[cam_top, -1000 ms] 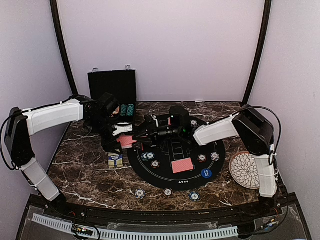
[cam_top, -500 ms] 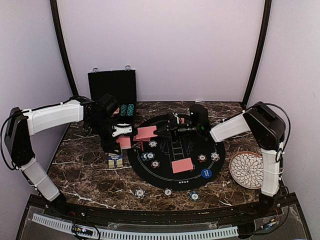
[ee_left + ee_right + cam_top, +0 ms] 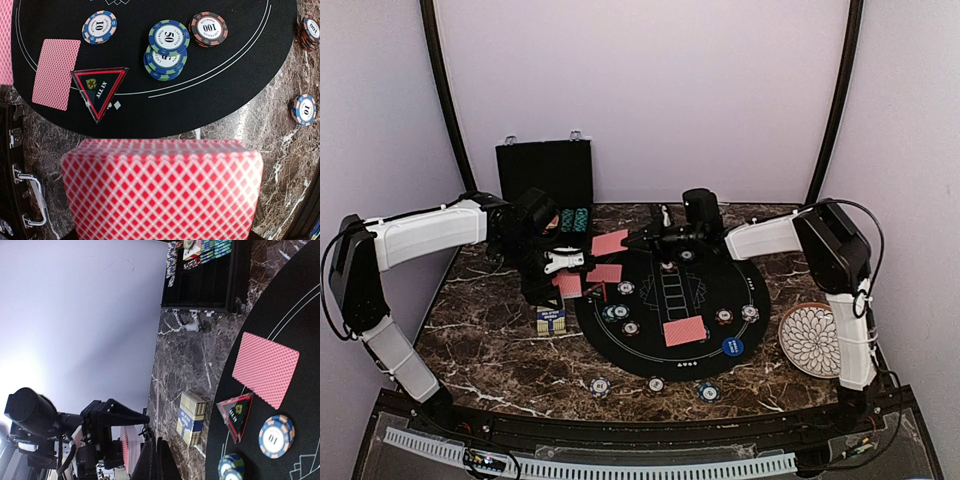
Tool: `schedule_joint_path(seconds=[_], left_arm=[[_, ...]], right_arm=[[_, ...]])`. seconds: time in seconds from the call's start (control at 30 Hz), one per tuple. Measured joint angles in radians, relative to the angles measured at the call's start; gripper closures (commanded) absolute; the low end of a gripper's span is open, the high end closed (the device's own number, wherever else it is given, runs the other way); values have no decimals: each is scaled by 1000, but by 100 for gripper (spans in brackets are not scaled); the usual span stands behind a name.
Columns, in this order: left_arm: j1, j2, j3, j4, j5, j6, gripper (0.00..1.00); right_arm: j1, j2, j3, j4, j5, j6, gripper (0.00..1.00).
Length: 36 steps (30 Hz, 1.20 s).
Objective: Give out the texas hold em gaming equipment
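Room: pale lilac walls [image 3: 640,90] are seen on three sides, evenly lit. Surface: a dark marble-patterned table [image 3: 490,340], glossy by appearance. A card released onto it is judged likelier to skate than one released onto the round black mat [image 3: 650,358].

An open black case [image 3: 545,172] is stood at the far left with chips racked inside. A white patterned plate [image 3: 810,340] is set at the right, with nothing on it.

The left gripper [image 3: 566,275] is clamped on the deck [image 3: 162,192] of red-backed cards, which is held above the table just beside the mat's left edge. Risk: the stack is thick and loose, so top cards could be fanned out or shed if the arm is jolted.

The right gripper [image 3: 635,240] is pinched shut on a single card [image 3: 610,243], which is held at the mat's far-left edge, near the case. The two grippers are near each other, so a clash is thought possible if either is swung inward. The card appears to be held by one edge only and could be twisted, or dropped short of its place.

Two dealt cards are laid face down on the mat: one [image 3: 684,331] toward the front, one [image 3: 605,272] just beside the deck.

A chip stack [image 3: 167,47] and the red triangle token [image 3: 100,90] lie close to the second of these. A card set down there could be landed on top of them and left tilted. The front chips [image 3: 656,384] near the table's near edge are well apart from both grippers.
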<state>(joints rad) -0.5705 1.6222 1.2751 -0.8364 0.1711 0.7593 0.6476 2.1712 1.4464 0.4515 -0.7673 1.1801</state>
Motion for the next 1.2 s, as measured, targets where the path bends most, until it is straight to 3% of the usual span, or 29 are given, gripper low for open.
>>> schedule_joint_path(seconds=[0.47, 0.73, 1.0, 1.2], left_arm=[[0, 0, -5, 0, 1, 0, 100], [0, -1, -16, 0, 3, 0, 100], [0, -1, -19, 0, 4, 1, 100], [0, -1, -20, 0, 4, 0, 100]], right_arm=[[49, 275, 363, -245, 183, -53, 98], [55, 320, 434, -346, 237, -89, 81], [55, 319, 404, -407, 272, -142, 73], [57, 285, 393, -457, 288, -185, 50]])
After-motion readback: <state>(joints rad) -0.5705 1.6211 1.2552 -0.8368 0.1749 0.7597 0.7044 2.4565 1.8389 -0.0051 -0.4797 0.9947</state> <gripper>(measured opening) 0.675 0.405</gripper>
